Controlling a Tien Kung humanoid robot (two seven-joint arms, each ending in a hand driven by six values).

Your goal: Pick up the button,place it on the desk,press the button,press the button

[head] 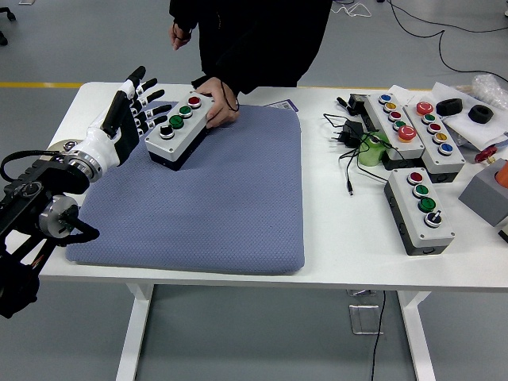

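Your left hand (135,107) hovers over the far-left part of the blue mat (206,214), fingers (151,111) spread and straight, holding nothing; the palm faces right. Just beside those fingertips, to their right, sits the four-button control box (178,127), resting on the mat's far-left corner area. Whether the fingertips touch its near end is hard to tell. The box's long axis runs diagonally, from the black knob end nearest your hand up and away to the red button end. A person's hand (218,107) grips that far end, beyond the box from your hand, so the box is held between you and them. Your right hand is out of view, so the left is the one placed to take it. Further right on the worktop (341,238) lie other button boxes (421,210) and cables, well apart from your hand.
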